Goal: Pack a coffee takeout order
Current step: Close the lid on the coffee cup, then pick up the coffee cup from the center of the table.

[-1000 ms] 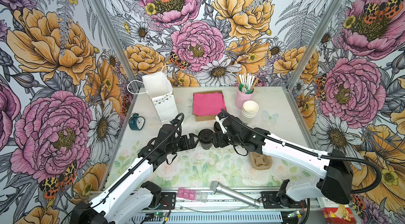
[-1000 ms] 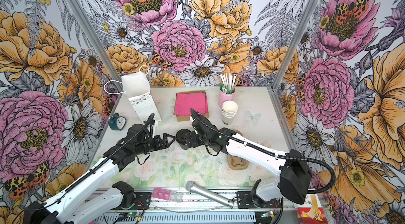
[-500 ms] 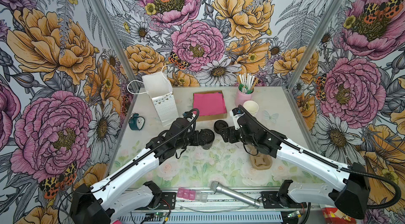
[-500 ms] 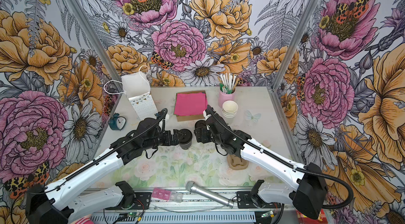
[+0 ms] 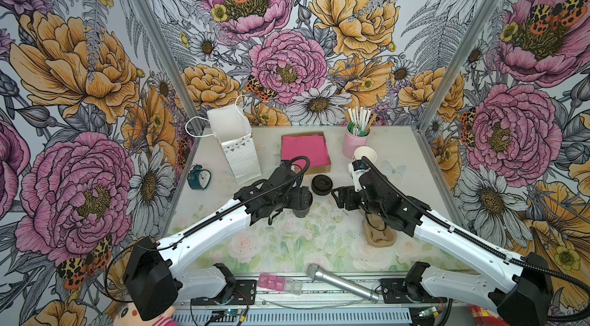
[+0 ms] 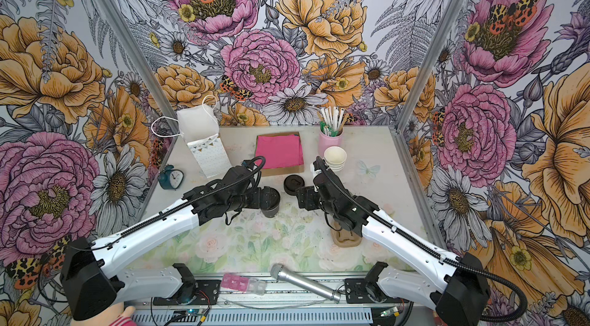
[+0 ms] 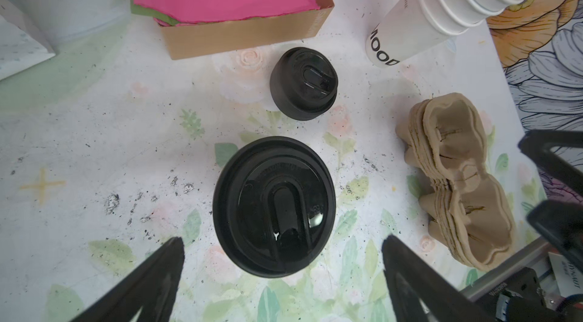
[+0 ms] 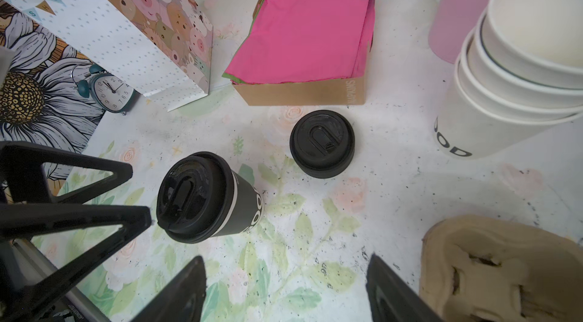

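Observation:
A dark cup [image 5: 301,209] capped with a round black lid [image 7: 274,207] stands upright mid-table. My left gripper [image 5: 293,196] hangs open just beside and above it, its fingers [image 8: 94,213] apart from the cup. My right gripper [image 5: 336,198] is open and empty to the cup's right, over bare table in the right wrist view. A short stack of spare black lids [image 5: 321,184] sits between the two grippers, further back. White paper cups [image 5: 364,155] stand nested behind the right arm. The pink napkin [image 5: 305,148] lies on top in a cardboard box [image 7: 246,33].
A white gift bag [image 5: 238,148] stands open at the back left, with a teal alarm clock [image 5: 198,177] beside it. A pink jar of stirrers [image 5: 356,142] is behind the cups. Brown pulp carriers [image 5: 380,235] lie under the right arm. A microphone [image 5: 338,281] rests at the front edge.
Both grippers were close together at the capped cup. The right gripper has drawn back to the right, the left arm has swung further back, and the cup stays put.

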`<state>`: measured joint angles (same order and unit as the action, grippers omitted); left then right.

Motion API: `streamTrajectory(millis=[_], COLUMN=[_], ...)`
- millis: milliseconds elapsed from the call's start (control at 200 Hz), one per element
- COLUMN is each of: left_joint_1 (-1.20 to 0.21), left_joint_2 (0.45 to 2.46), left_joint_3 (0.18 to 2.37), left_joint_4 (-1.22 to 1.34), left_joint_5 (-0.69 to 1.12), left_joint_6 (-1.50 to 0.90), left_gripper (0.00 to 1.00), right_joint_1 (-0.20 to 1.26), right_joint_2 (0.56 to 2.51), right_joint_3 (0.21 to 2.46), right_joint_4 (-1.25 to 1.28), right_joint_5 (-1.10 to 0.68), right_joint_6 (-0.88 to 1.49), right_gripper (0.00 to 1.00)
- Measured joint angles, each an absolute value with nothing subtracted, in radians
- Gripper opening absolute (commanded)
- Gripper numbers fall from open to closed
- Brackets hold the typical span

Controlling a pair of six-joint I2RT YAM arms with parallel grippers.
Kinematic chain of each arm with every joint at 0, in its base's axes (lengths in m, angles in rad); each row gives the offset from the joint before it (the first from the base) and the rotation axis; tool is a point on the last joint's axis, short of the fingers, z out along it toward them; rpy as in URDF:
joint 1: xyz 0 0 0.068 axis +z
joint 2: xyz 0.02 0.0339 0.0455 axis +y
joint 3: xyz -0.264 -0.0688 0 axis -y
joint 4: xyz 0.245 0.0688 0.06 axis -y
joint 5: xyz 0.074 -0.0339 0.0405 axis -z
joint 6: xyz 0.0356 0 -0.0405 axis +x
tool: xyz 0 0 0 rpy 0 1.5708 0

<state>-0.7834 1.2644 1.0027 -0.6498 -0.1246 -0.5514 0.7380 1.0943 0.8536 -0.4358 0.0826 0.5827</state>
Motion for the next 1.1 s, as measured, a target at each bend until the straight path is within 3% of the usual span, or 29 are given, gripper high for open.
streamTrajectory(millis=[805, 1100], left_joint_1=[-0.823, -0.823], left_joint_2=[1.52, 1.538], left_joint_3=[1.095, 1.096], left_joint_4=[-0.703, -0.704], left_joint_5=[-0.128, -0.159], left_joint_6=[-0.577, -0.588], left_gripper=[0.99, 0.89], right_joint_1=[0.713, 0.712], right_joint_2=[1.076, 1.075], right_joint_3=[0.818, 0.806], right_joint_4=[-0.433, -0.433], right_joint_5=[0.082, 0.078], right_joint_6=[0.557, 0.556], right_gripper=[0.81, 0.81])
